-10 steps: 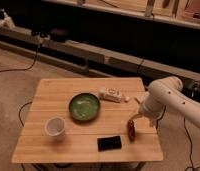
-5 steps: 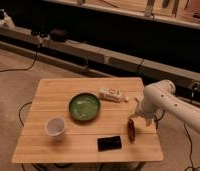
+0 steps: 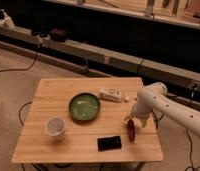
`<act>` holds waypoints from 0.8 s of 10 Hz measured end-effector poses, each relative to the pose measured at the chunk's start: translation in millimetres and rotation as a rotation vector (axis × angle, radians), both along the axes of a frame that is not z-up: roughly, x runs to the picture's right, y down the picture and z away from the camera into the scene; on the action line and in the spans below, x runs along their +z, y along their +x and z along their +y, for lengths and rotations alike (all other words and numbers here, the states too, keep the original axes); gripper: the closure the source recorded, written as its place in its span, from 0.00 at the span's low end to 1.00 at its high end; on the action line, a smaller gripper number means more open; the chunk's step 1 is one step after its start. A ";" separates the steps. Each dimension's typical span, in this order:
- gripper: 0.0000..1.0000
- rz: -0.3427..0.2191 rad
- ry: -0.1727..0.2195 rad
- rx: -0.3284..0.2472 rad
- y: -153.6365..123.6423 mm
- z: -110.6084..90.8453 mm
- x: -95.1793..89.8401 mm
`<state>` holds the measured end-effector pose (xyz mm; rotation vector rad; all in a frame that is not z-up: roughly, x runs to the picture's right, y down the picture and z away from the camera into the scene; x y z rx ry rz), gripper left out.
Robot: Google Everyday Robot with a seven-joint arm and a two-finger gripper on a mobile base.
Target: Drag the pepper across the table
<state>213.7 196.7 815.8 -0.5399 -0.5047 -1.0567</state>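
Note:
The pepper (image 3: 130, 131), slim and dark red, lies on the light wooden table (image 3: 58, 90) near its right front corner, pointing roughly front to back. My gripper (image 3: 133, 120) hangs at the end of the white arm (image 3: 155, 100), which reaches in from the right. The gripper sits just over the pepper's far end and is open. I cannot tell whether it touches the pepper.
A black rectangular block (image 3: 109, 143) lies just left of the pepper by the front edge. A green bowl (image 3: 84, 107) sits mid-table, a white cup (image 3: 55, 126) at front left, and a white packet (image 3: 112, 94) to the right of the bowl, slightly farther back. Cables run across the floor around the table.
The arm has shifted a little to the left, bringing the gripper closer over the pepper's far end. The pepper and the other items have not moved.

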 end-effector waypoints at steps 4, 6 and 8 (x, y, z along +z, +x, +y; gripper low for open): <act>0.48 -0.007 -0.025 0.005 -9.8 4.0 10.5; 0.50 -0.009 -0.042 0.004 -12.6 6.9 14.4; 0.50 -0.012 -0.057 0.001 -14.4 9.3 17.3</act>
